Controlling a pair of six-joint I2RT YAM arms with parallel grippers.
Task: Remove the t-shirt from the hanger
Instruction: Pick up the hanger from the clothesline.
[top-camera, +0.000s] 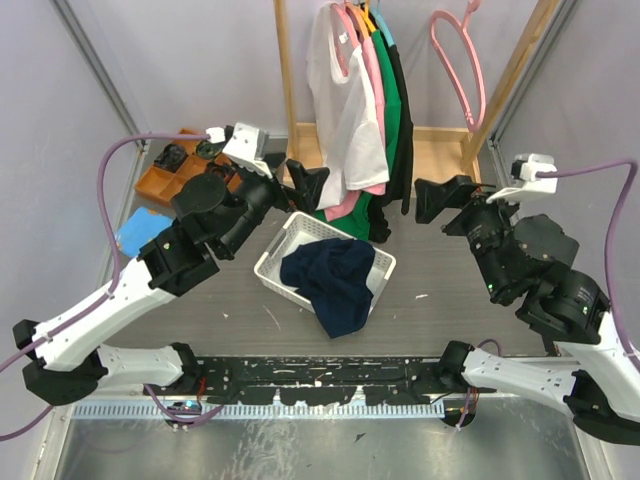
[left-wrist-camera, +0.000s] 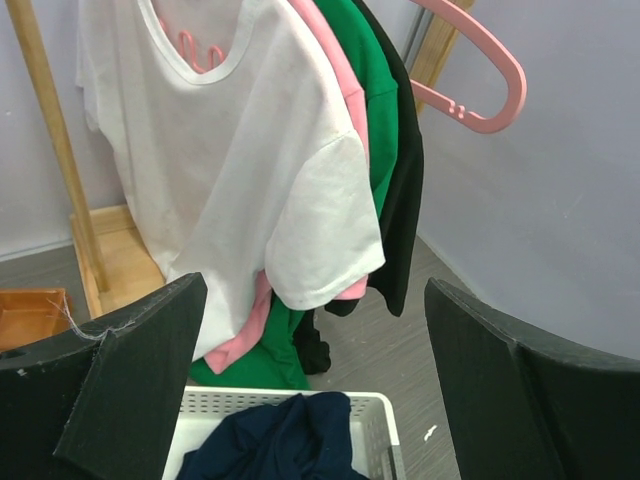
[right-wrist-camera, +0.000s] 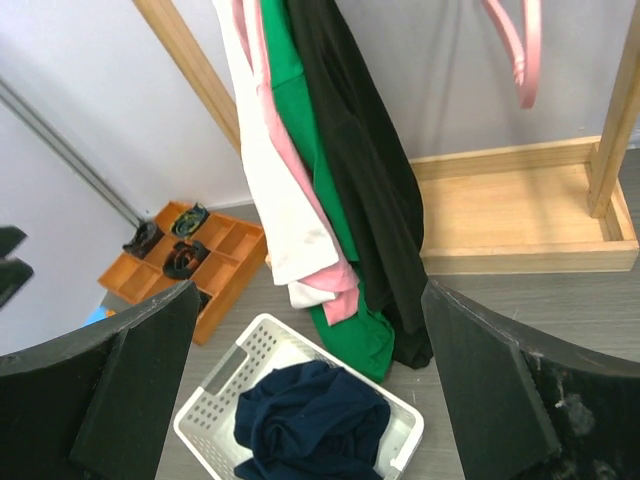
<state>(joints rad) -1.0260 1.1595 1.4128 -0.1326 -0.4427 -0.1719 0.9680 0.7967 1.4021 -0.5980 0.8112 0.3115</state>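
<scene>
White t-shirt (top-camera: 345, 110) on pink hanger (left-wrist-camera: 192, 45), frontmost on rack (top-camera: 284, 70), not yet off. Left claw (top-camera: 305, 183) and right claw (top-camera: 438, 200) spread wide, empty, flanking it, likely poised for a two-sided pull.

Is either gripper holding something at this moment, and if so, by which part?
Nothing is held. The left gripper and the right gripper are both open and empty, apart from the hanging t-shirts.
</scene>
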